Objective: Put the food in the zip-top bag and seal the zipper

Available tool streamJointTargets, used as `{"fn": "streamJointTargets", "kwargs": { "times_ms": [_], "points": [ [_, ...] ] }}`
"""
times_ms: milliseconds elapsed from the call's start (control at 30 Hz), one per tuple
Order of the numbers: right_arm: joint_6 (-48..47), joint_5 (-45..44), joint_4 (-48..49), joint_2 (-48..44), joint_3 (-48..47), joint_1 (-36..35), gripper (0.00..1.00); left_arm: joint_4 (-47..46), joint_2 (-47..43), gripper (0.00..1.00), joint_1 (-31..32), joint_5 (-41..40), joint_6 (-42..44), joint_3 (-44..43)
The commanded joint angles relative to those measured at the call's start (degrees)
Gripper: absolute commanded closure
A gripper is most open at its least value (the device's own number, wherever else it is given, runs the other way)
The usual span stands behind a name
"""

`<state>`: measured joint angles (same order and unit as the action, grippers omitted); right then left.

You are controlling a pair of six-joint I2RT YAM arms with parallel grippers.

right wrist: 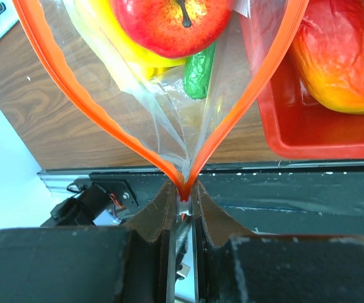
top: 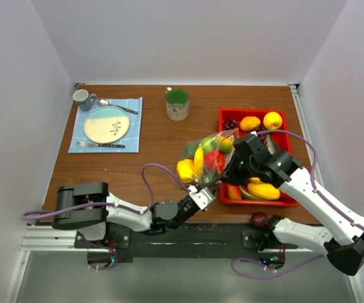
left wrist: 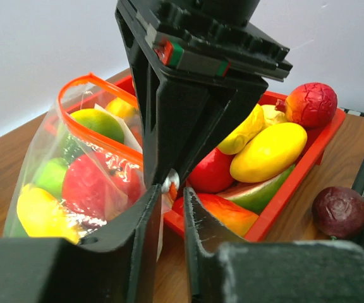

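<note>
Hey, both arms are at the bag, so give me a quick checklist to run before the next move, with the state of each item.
1. Hold by the right gripper on the zipper end: ok, fingers clamped where the two strips meet.
2. Hold by the left gripper on the zip-top bag: not ok, fingers are slightly open with nothing between them.
3. Mouth sealed: not ok, the strips spread in a wide V.
4. All food bagged: not ok, a yellow mango and others lie in the red tray, and a purple fruit lies on the table.
5. Strips free of food: ok; the red apple sits deeper in the bag.
</note>
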<state>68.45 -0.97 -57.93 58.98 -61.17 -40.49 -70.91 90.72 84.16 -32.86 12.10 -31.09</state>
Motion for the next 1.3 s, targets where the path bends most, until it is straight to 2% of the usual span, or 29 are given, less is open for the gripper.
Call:
{"fn": "streamJointTargets", "kwargs": {
  "times_ms": [0,600,700,833,1067,1267],
  "points": [
    [1.69,0.18,1.24,0.17,-3.08,-0.29,1.00,0.95,-0.81,0.72,0.04,-0.54,-3.39,-1.16],
    [1.78,0.18,0.63,-0.18,-3.87,-0.29,1.00,-1.33,2.54,0.72,-1.63,-0.89,-4.19,-2.40],
    [1.78,0.36,0.63,-0.10,-3.87,-0.38,1.00,-1.86,2.18,0.80,-1.72,-1.24,-3.58,-2.22],
    [1.87,0.27,0.89,-0.01,-3.79,-0.29,1.00,-2.56,1.48,1.00,-1.72,-0.89,-2.26,-1.43],
    [2.04,-0.96,1.77,1.13,-4.22,-0.20,1.00,-5.28,-0.45,1.00,-1.72,1.22,-1.55,2.17],
    [-0.15,-5.88,0.63,4.29,-7.99,0.67,1.00,-4.67,-3.96,1.00,-1.63,1.31,-1.81,4.72]
  ]
}}
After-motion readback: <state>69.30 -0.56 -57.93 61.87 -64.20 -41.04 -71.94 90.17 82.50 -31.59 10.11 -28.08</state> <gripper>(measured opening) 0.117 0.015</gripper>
